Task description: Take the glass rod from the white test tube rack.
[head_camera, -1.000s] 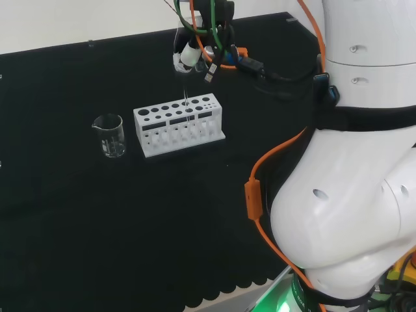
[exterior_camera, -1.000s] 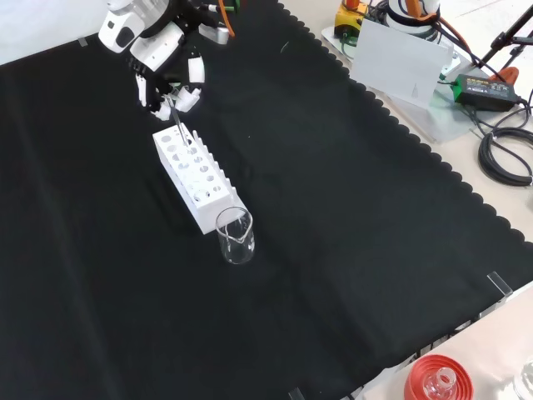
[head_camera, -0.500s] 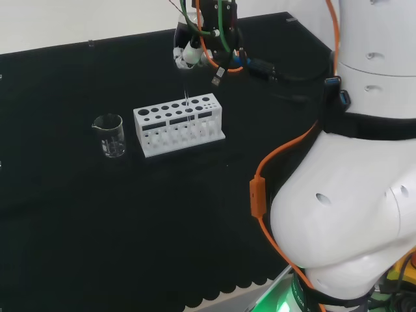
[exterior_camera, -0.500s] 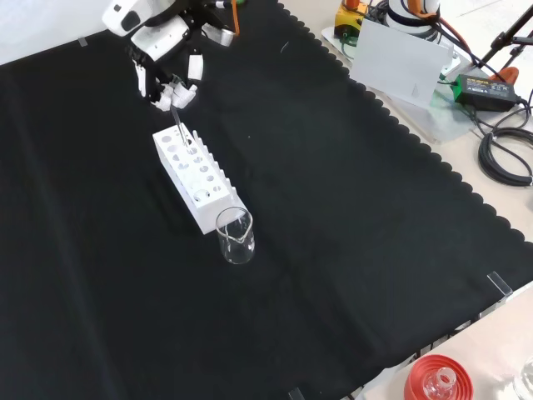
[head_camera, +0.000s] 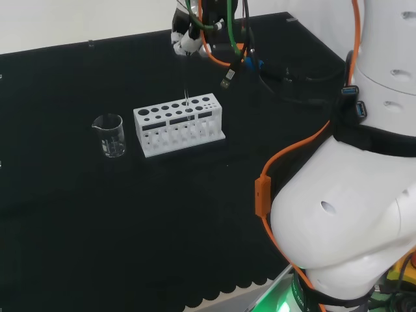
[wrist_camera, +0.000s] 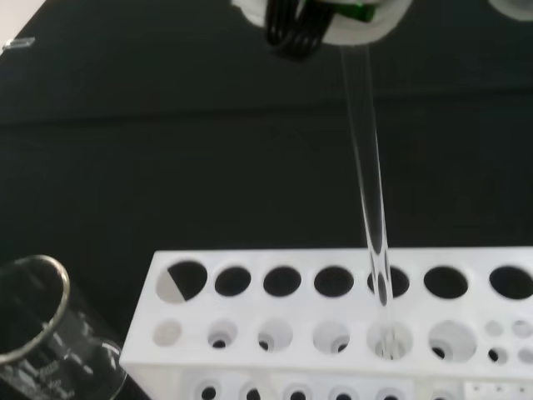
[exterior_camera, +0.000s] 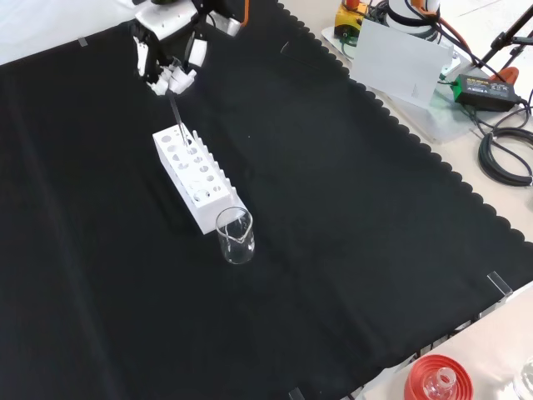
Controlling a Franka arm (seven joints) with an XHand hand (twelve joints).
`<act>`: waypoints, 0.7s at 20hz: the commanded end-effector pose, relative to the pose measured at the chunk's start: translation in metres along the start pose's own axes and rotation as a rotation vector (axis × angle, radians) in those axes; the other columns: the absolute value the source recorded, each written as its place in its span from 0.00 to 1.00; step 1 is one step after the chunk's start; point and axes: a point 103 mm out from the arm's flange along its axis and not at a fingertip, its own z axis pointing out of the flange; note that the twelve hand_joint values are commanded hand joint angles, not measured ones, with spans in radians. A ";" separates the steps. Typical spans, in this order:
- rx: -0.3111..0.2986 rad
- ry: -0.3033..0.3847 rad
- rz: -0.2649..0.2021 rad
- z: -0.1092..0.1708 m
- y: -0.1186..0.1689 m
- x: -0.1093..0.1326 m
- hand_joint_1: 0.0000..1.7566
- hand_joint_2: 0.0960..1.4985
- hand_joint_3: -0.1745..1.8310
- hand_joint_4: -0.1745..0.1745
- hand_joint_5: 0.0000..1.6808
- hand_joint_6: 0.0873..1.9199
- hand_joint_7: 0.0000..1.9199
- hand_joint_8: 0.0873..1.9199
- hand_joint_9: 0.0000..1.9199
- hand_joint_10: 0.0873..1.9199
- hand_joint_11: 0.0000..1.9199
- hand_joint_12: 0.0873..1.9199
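While the wrist view sees the rod from the side, the other two views place it over the table.

Robot hand: the robot hand (exterior_camera: 171, 65) hangs above the rack, near the table's far edge in the front view; its fingers (exterior_camera: 190, 57) are curled and pinched on the rod's top end.

Glass rod: the glass rod (wrist_camera: 367, 179) stands nearly upright, its long axis running from the hand down into the rack, top end tilted slightly away from the beaker in the front view.

Wrist view: the rod's lower tip sits inside one hole of the white test tube rack (wrist_camera: 250, 333), in the row nearer the camera; the head view shows it only as a thin line (head_camera: 186, 99) above the rack.

Rack: in the front view the white test tube rack (exterior_camera: 193, 179) lies lengthwise on the black cloth.

Beaker: a clear beaker (exterior_camera: 236, 237) stands just beside the rack's near end in the front view.
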 end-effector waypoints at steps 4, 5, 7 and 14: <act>-0.048 -0.026 0.038 -0.030 -0.022 -0.001 0.74 0.54 0.32 0.00 0.57 0.42 0.60 0.54 0.90 0.25 0.85 0.30; -0.052 -0.027 0.041 -0.034 -0.026 0.000 0.74 0.54 0.32 0.00 0.57 0.42 0.60 0.54 0.90 0.25 0.85 0.30; -0.054 -0.026 0.043 -0.044 -0.033 0.003 0.74 0.54 0.32 0.00 0.57 0.42 0.60 0.54 0.90 0.25 0.85 0.30; -0.064 -0.034 0.023 -0.062 -0.045 0.015 0.74 0.54 0.33 0.00 0.57 0.42 0.61 0.54 0.90 0.25 0.86 0.30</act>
